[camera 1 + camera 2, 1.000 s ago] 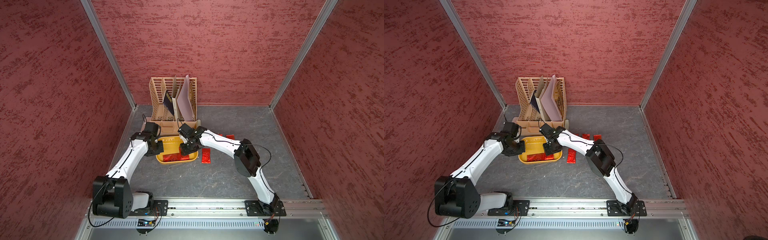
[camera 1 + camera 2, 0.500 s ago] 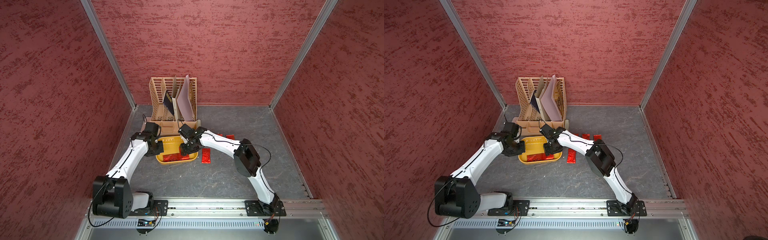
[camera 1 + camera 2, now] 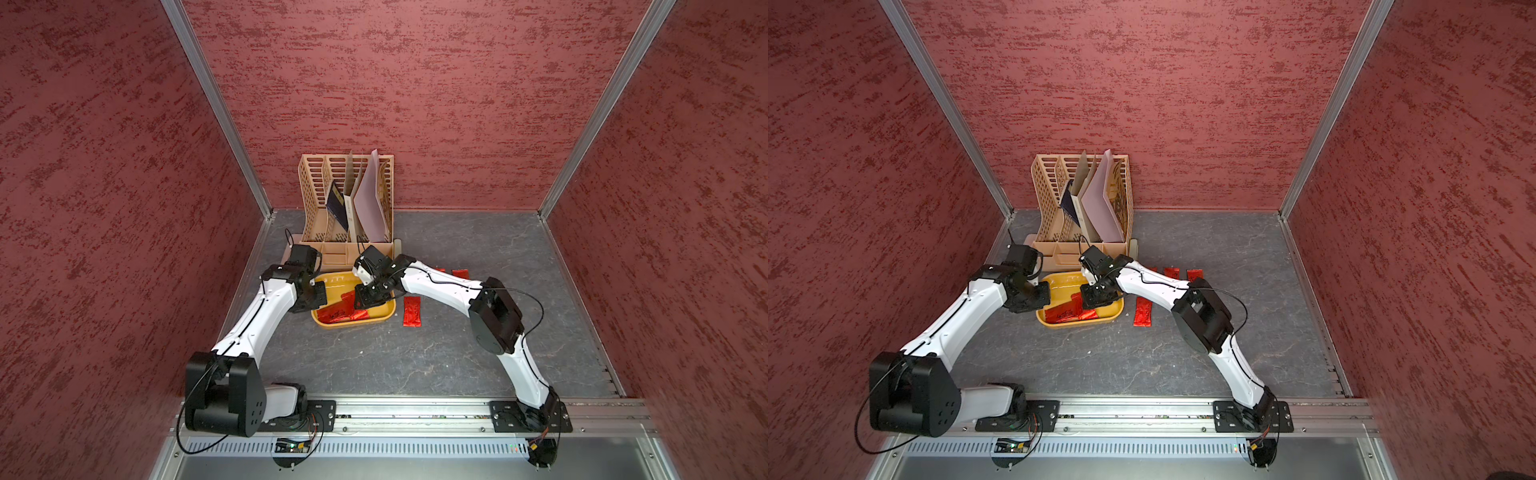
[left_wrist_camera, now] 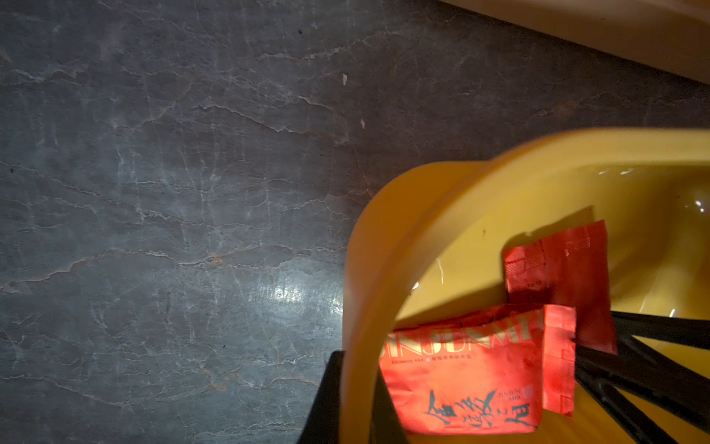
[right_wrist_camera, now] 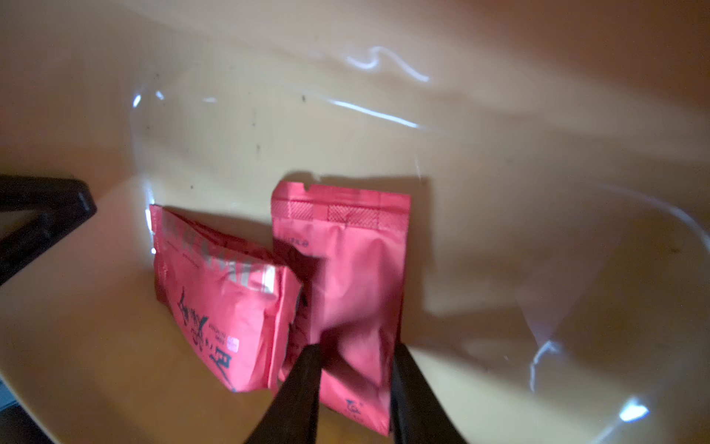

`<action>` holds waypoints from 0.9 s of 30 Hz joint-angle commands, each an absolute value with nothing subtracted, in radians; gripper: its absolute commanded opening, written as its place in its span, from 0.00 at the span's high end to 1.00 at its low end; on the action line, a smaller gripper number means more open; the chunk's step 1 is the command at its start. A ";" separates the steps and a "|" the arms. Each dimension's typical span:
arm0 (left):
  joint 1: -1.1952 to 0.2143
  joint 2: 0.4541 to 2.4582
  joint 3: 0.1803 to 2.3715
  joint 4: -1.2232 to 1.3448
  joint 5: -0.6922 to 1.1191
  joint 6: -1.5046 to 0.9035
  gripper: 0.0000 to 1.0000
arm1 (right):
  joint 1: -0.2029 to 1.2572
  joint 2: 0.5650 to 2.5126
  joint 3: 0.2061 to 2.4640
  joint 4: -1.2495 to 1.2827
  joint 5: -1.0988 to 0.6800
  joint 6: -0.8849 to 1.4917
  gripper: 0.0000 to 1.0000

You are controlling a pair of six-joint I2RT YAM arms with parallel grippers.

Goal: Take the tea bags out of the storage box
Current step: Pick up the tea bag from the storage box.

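One tea bag (image 5: 342, 261) pinched between right claw (image 5: 355, 348) fingers.

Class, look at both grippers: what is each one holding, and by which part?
The left gripper clamps the storage box by its side wall. The right gripper pinches a tea bag across its width near one end.
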State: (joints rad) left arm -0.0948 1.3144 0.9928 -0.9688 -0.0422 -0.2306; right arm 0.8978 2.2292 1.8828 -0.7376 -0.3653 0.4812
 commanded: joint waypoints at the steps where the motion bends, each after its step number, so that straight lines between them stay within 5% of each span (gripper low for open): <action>1: -0.098 1.304 0.992 -0.935 -0.018 -0.239 1.00 | 0.897 2.204 1.884 -0.710 -0.398 0.482 0.72; 17: -0.097 1.302 0.992 -0.935 -0.020 -0.239 1.00 | 0.883 2.116 1.885 -0.723 -0.370 0.464 1.00; 27: -0.097 1.301 0.992 -0.935 -0.023 -0.239 1.00 | 0.815 2.002 1.853 -0.788 -0.290 0.424 1.00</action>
